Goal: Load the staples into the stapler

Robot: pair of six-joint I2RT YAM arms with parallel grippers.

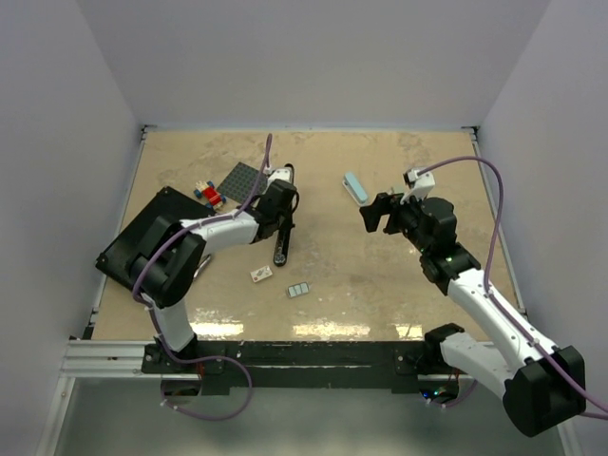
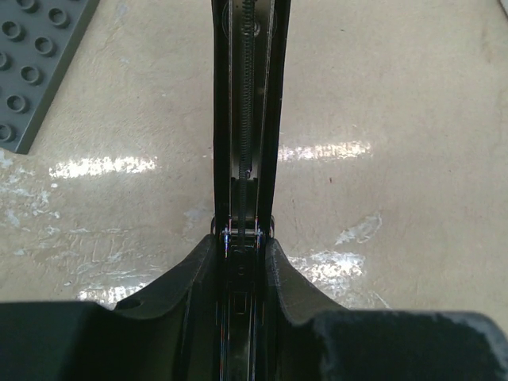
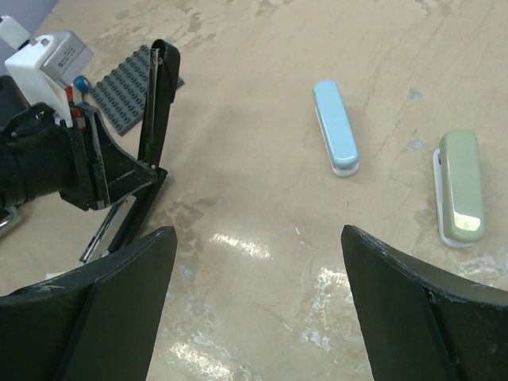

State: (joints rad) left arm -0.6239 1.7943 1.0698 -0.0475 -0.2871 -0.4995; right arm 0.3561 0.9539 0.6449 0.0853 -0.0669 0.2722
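No text can be read; the little white box bears marks too small to tell.

**Odds and ends on my table**

I work on a mottled beige tabletop walled in by plain white panels. At my far left lies a flat dark grey studded plastic baseplate, turned corner-on. Just beside its near-left corner sits a small cluster of red, blue and white toy bricks. Nearer than those lies a flat black square board, set askew at the left edge. Right of centre, toward the far side, lies a pale blue rounded oblong mini stapler with a white underside; a pale green one of the same shape lies near it, apart and roughly parallel. A little white printed box lies flat nearer the middle.
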